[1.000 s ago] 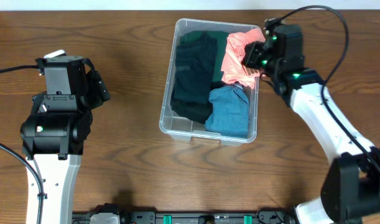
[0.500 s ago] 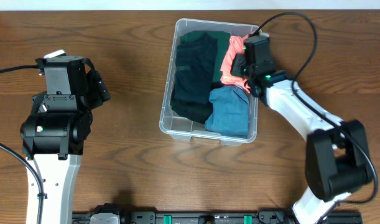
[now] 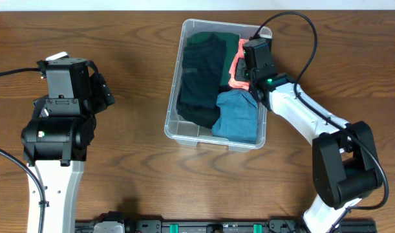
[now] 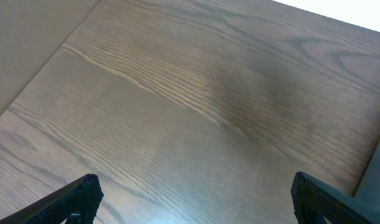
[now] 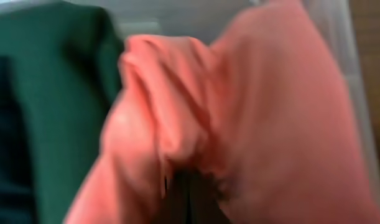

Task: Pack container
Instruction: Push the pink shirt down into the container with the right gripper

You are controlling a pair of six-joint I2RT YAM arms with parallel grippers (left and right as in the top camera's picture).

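Observation:
The container [image 3: 183,134], a clear plastic bin, stands mid-table. It holds a dark navy garment [image 3: 200,81], a green one [image 3: 231,44], a folded blue one [image 3: 239,116] and a salmon-pink cloth [image 3: 236,68]. My right gripper [image 3: 245,68] is over the bin's right side, shut on the pink cloth. In the right wrist view the pink cloth [image 5: 270,112] bunches around the closed dark fingers of the right gripper [image 5: 188,196], with the green garment [image 5: 59,74] to the left. My left gripper [image 3: 103,90] hangs open over bare wood, far left of the bin; nothing is between its fingers [image 4: 193,202].
The brown wooden table [image 4: 196,99] spreads around the bin. A black cable [image 3: 300,26] loops from the right arm over the bin's far right corner. The left arm's base [image 3: 55,136] fills the near left.
My right gripper has swung left from the bin's far right corner to over its right side, taking the pink cloth inward. The left arm has stayed still.

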